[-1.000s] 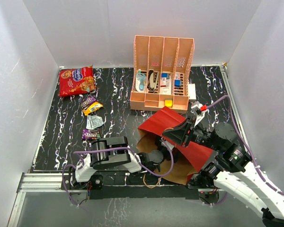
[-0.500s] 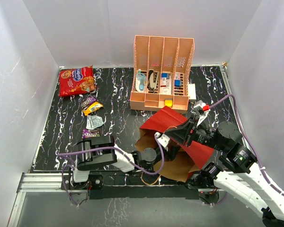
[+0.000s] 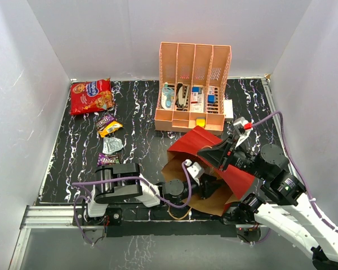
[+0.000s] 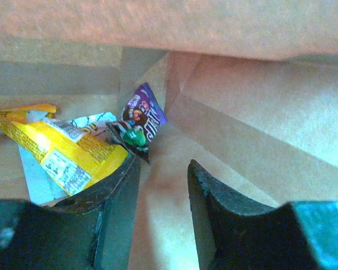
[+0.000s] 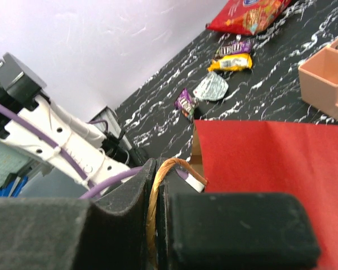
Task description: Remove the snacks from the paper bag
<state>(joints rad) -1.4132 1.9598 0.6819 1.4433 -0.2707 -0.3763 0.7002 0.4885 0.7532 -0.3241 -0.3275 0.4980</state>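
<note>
The paper bag (image 3: 217, 154) lies on its side, red outside, brown inside, its mouth facing my left arm. My right gripper (image 5: 158, 166) is shut on the bag's twine handle (image 5: 155, 194) and holds the upper edge up. My left gripper (image 4: 164, 166) is inside the bag, jaws open a narrow way with only the bag floor between them. A yellow packet (image 4: 62, 152) lies against its left finger (image 4: 115, 197). A purple packet (image 4: 145, 112) is just ahead. Out on the table lie the red cookie bag (image 3: 91, 96) and small brown (image 3: 105, 120), yellow (image 3: 110, 129), silver (image 3: 112, 145) and purple (image 3: 108, 159) packets.
A peach slotted rack (image 3: 192, 87) with small blue-white items stands at the back, right behind the bag. The white enclosure walls stand along the left, right and back of the black marbled table (image 3: 141, 121). A loose twine handle (image 3: 177, 214) lies at the bag's near edge.
My left gripper has pushed deeper into the bag and its jaws have narrowed from wide open. My right gripper has shifted slightly right, still gripping the handle.
</note>
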